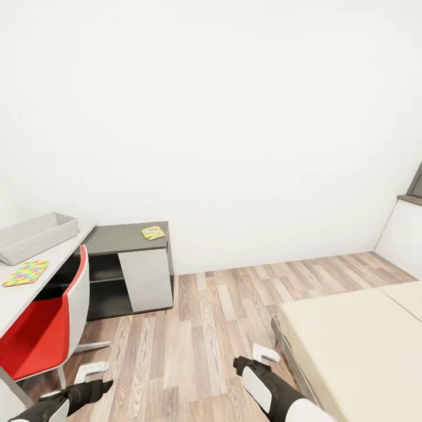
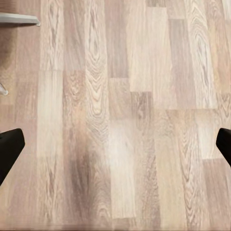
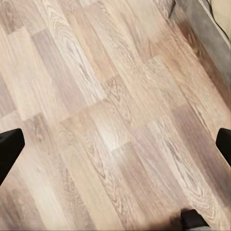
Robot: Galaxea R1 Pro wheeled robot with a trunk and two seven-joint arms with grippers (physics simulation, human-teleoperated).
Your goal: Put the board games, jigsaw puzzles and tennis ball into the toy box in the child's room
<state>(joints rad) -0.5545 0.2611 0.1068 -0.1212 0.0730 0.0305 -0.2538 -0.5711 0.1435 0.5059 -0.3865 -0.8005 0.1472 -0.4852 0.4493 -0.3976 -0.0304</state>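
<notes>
Illumination is bright, even and diffuse, source not identifiable; the white wall (image 1: 234, 117) is close to washed out. Shadows are soft and faint, darkest under the chair (image 1: 53, 328) and inside the cabinet (image 1: 111, 281). Wrist views render the plank floor (image 2: 120, 120) slightly soft.

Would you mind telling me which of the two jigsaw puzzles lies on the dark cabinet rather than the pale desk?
The smaller-looking jigsaw puzzle, farther from the toy box; the other puzzle lies on the pale desk.

I see matt wood-plank floor (image 1: 223, 328) with visible grain, a glossy red-and-white plastic chair (image 1: 53, 328), a smooth pale grey toy box (image 1: 35, 234), a plain beige mattress (image 1: 357, 346), and smooth matt white walls (image 1: 234, 117).
</notes>
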